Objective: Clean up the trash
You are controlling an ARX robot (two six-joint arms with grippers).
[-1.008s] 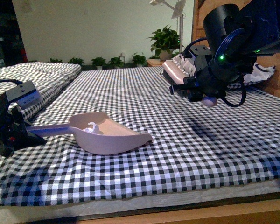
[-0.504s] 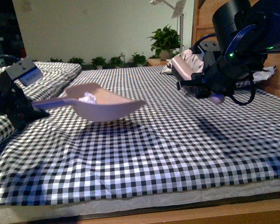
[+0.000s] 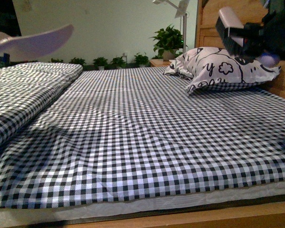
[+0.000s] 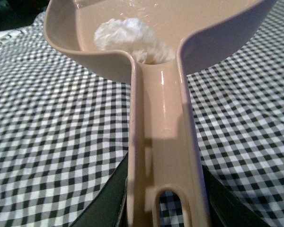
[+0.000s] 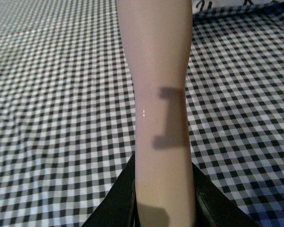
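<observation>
My front feed is dim and bluish, the dustpan (image 3: 35, 42) blurred by motion; wrist feeds are brighter, with a hard-edged shadow on the brush handle (image 5: 162, 113).

Hardly any writing can be read in these views. The only legible marks are on the white pillow (image 3: 223, 71) at the head of the bed in the front view: among its black line drawings stands a single lowercase "y", next to a drawn flower shape; below the "y", along the pillow's lower edge, are more letters, something like "DAY". The dustpan (image 4: 163, 118) in the left wrist view carries no label, brand or number on its scoop or handle. The pale handle (image 5: 161, 109) in the right wrist view is likewise plain. The checked bedsheet (image 3: 147, 137) bears only its black-and-white pattern, with no text.
</observation>
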